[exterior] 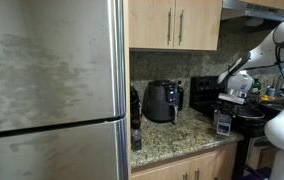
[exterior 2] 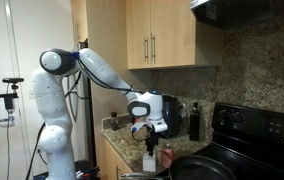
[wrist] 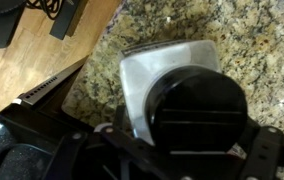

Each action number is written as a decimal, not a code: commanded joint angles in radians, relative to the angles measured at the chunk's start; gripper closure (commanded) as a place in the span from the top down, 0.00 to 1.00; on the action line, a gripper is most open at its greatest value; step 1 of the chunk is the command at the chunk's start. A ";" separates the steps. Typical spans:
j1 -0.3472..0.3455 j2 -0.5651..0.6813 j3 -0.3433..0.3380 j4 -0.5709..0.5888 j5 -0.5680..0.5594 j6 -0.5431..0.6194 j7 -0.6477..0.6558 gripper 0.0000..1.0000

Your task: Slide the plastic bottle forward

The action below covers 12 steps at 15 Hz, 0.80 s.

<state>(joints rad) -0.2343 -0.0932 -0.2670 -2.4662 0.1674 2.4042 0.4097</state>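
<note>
The plastic bottle [wrist: 140,80] is pale and translucent with a black cap [wrist: 197,112]. It stands upright on the granite counter near the front edge, and shows in both exterior views [exterior: 223,123] [exterior 2: 151,158]. My gripper [wrist: 192,155] hangs directly over it, pointing down, with the cap filling the space between the jaws. The fingers look spread to either side of the cap and I see no contact. In both exterior views the gripper [exterior: 233,97] [exterior 2: 146,130] sits just above the bottle top.
A black rounded air fryer [exterior: 162,101] [exterior 2: 168,110] stands at the back of the counter. A dark slim bottle [exterior: 135,116] [exterior 2: 193,121] stands near it. A black stove [exterior: 244,118] [exterior 2: 222,150] adjoins the counter, and a steel fridge [exterior: 52,90] bounds the far end.
</note>
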 commanded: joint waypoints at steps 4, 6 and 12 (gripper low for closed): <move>0.001 0.008 0.003 -0.038 0.192 0.140 -0.149 1.00; -0.011 0.013 0.007 -0.041 0.131 0.138 -0.127 1.00; -0.003 0.010 0.005 -0.061 0.177 0.242 -0.118 1.00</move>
<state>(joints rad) -0.2373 -0.0886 -0.2670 -2.5042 0.2818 2.5635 0.3138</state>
